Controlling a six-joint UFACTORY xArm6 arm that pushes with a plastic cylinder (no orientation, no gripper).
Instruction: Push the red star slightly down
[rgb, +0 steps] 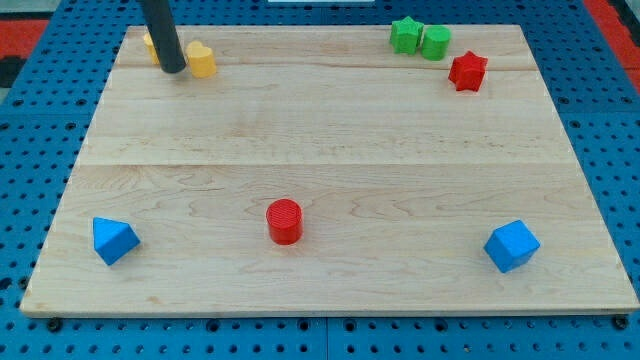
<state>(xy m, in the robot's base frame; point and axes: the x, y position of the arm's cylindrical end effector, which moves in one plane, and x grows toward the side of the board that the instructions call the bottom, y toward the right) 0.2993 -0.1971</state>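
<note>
The red star (467, 71) lies near the view's top right of the wooden board (330, 180), just below and right of two green blocks. My tip (173, 69) is at the view's top left, far from the red star. It stands just left of a yellow block (201, 60) and partly hides another yellow block (150, 43) behind the rod.
A green star (405, 34) and a green block (435, 42) touch each other at the top right. A red cylinder (284, 221) stands at bottom centre. A blue block (113, 240) lies bottom left, a blue cube (512, 246) bottom right.
</note>
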